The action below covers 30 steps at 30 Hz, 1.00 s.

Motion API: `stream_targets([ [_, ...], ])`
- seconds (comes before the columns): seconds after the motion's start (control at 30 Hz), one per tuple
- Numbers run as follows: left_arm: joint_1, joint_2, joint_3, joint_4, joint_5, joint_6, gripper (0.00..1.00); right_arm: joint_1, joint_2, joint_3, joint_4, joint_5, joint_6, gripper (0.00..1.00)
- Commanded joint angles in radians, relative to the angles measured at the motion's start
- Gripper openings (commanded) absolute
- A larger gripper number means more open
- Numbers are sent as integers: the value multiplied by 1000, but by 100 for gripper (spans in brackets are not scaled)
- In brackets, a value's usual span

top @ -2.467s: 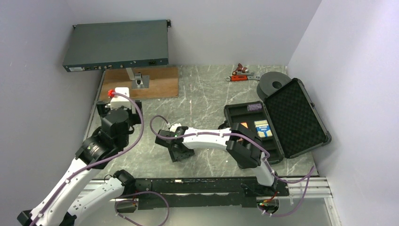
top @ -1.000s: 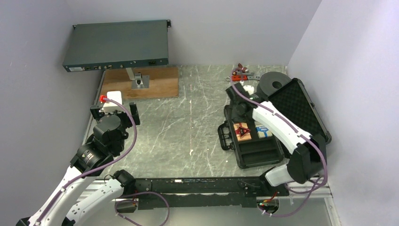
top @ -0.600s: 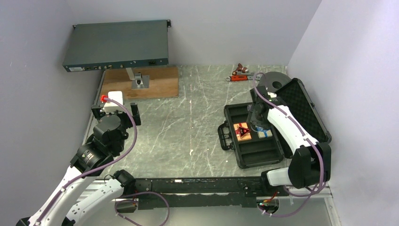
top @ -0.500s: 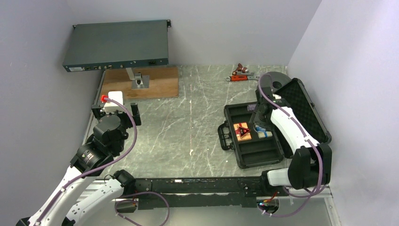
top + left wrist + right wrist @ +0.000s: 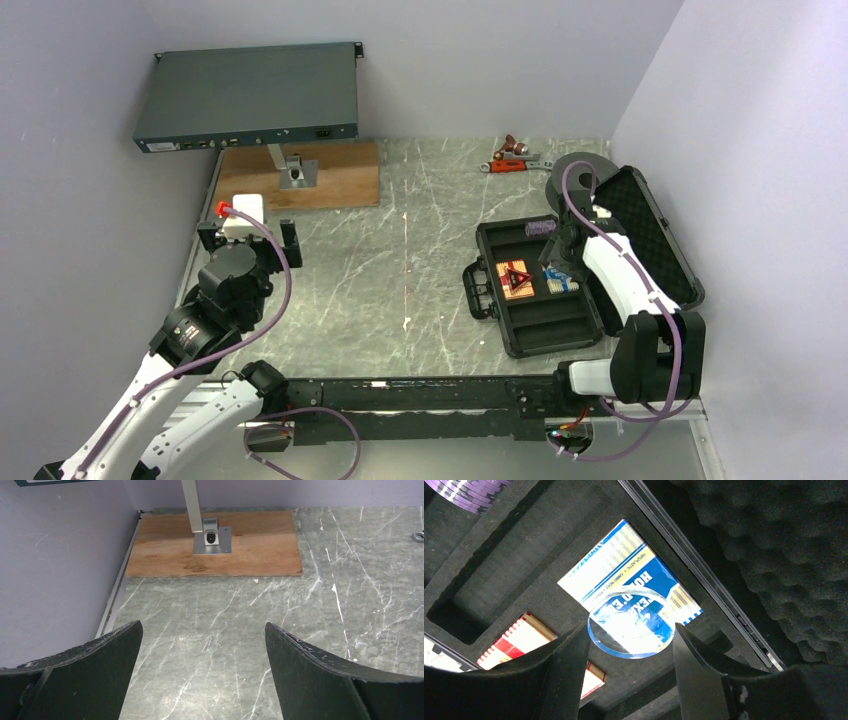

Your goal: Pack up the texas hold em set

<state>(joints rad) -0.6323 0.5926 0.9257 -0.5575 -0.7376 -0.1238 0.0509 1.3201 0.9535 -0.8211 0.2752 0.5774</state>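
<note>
Grey stone table (image 5: 400, 250). Wooden board (image 5: 330, 175) at far left. Red tool (image 5: 512, 158) at far edge. Black ring (image 5: 565, 170) just beside open black case (image 5: 540, 320), right side.

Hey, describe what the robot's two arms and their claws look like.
Both the left arm and right arm have white links with black joints, and a purple cable loops along each. A white box with a red tip sits at the left wrist. The left claw and right claw have broad black tapered fingers; the left's edges look scuffed.
</note>
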Motion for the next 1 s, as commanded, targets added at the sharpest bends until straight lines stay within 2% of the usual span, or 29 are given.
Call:
stream_targets([
  [0.0,3,-11,2,34,17,7,99,-5,-22,-11,59,-7,12,5],
  [0.2,2,-7,3,33,20,9,99,-6,-19,-15,54,27,20,7],
  [0.37,2,-12,1,35,20,9,99,-6,-20,-27,59,36,27,18],
  [0.47,2,-11,-1,40,25,13,99,-6,-18,-28,62,41,19,21],
  [0.57,2,-5,4,33,28,10,99,-6,-19,-29,58,63,26,32],
  [0.63,2,-7,2,36,29,10,99,-6,-23,-30,57,70,27,61],
  [0.7,2,-7,0,39,30,13,99,-7,-26,-33,62,62,23,79],
  [0.73,2,-7,0,39,31,13,99,-6,-26,-33,61,62,24,94],
  [0.77,2,-7,0,39,31,13,99,-7,-26,-33,61,64,24,99],
  [0.97,2,-4,1,40,35,13,99,-4,-46,-12,52,61,18,100],
])
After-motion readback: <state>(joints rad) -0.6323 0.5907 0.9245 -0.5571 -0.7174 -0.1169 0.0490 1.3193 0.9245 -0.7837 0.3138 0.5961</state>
